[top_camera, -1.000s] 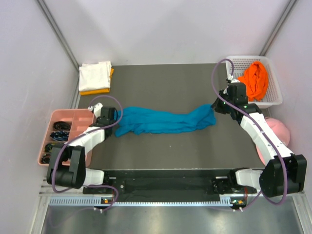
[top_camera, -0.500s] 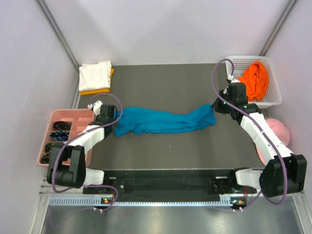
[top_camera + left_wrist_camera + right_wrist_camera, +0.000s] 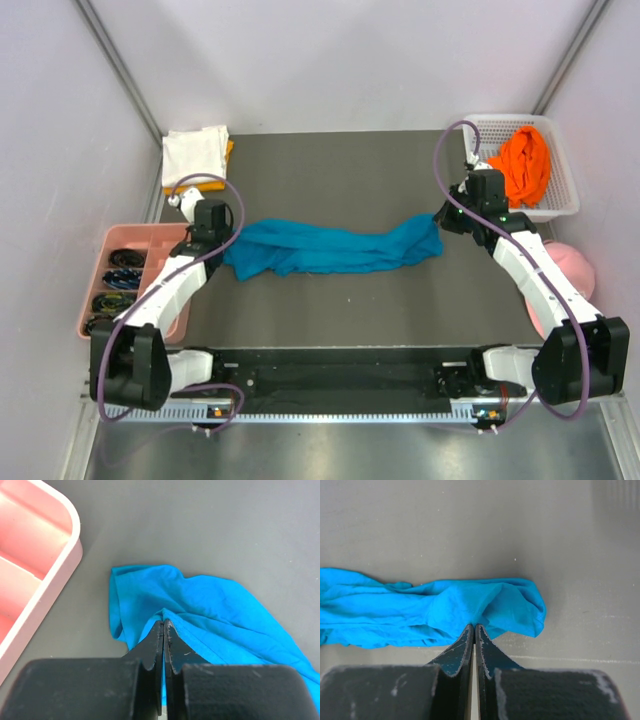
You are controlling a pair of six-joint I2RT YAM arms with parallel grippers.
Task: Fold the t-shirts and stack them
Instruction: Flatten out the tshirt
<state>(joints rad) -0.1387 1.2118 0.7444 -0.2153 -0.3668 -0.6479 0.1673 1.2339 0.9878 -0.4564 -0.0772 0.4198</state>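
A teal-blue t-shirt (image 3: 330,247) lies bunched in a long strip across the middle of the dark mat. My left gripper (image 3: 164,623) is shut on its left end (image 3: 200,610), which is lifted slightly. At the strip's right end (image 3: 485,605), my right gripper (image 3: 474,626) is shut on a pinch of the cloth. A folded white t-shirt (image 3: 195,152) rests on a yellow-orange one (image 3: 200,187) at the back left. A bright orange t-shirt (image 3: 522,165) sits crumpled in the white basket (image 3: 562,205).
A pink compartment tray (image 3: 128,240) with dark cables stands at the left edge, close to my left gripper; its corner (image 3: 55,545) shows in the left wrist view. A pink cap (image 3: 568,265) lies at the right, behind my right arm.
My left gripper closed on the shirt's left end and moved back and slightly left, pulling that end with it. The right arm has kept still.
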